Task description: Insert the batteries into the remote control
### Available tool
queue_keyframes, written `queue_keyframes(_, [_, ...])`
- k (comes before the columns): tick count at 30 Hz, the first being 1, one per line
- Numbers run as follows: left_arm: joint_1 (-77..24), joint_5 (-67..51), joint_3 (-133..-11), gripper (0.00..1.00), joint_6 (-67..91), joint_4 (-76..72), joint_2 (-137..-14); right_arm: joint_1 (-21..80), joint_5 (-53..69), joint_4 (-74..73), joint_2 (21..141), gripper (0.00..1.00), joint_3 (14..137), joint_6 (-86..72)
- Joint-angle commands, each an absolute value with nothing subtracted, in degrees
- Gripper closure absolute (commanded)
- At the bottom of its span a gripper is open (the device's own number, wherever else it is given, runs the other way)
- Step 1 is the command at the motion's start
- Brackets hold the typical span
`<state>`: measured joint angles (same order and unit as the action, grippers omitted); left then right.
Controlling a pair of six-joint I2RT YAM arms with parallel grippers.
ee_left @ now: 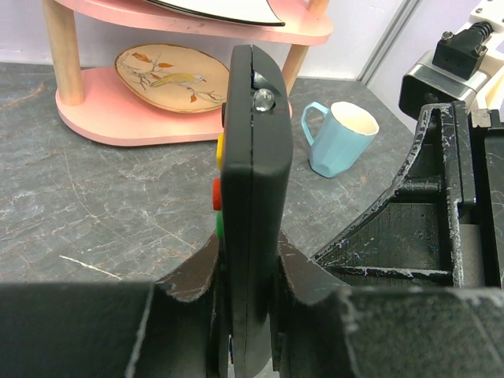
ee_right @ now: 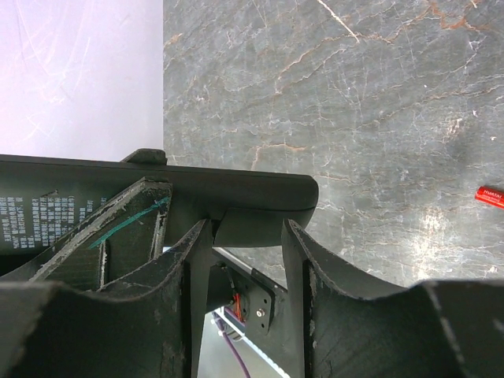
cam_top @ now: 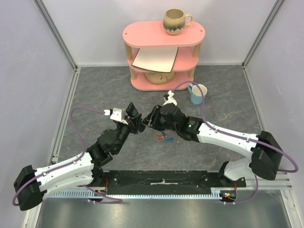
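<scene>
The black remote control [ee_left: 252, 157] stands on its edge, coloured buttons on its left side, with my left gripper [ee_left: 248, 260] shut on its lower part. In the right wrist view the remote control [ee_right: 236, 189] lies across the frame, and my right gripper [ee_right: 248, 228] has a finger on each side of a black part at its end. Both pads touch that part. From above, the left gripper [cam_top: 134, 121] and right gripper [cam_top: 151, 121] meet over the middle of the table. Small red and blue batteries [cam_top: 164, 138] lie on the table just below them. A red battery [ee_right: 490, 195] also shows at the right edge of the right wrist view.
A pink shelf unit [cam_top: 164, 38] stands at the back with a brown mug [cam_top: 175, 21] on top, a white board [cam_top: 154, 59] on the middle tier and a painted plate [ee_left: 169, 76] below. A light blue cup [cam_top: 197, 93] stands right of the shelf.
</scene>
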<state>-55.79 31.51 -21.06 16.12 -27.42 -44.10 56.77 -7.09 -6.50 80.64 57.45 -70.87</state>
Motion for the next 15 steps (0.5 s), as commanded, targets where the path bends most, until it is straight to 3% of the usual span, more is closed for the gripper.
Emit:
queue_keyframes(1, [-57.39, 29.27, -24.61, 0.98, 15.74, -42.36, -41.40, 57.21, -5.80, -10.55, 83.14, 0.52, 57.22, -69.26])
queue_keyframes(15, [-57.39, 32.69, -25.14, 0.98, 12.13, -42.63, -41.66, 57.13, -5.45, -10.64, 81.56, 0.53, 56.43, -69.00])
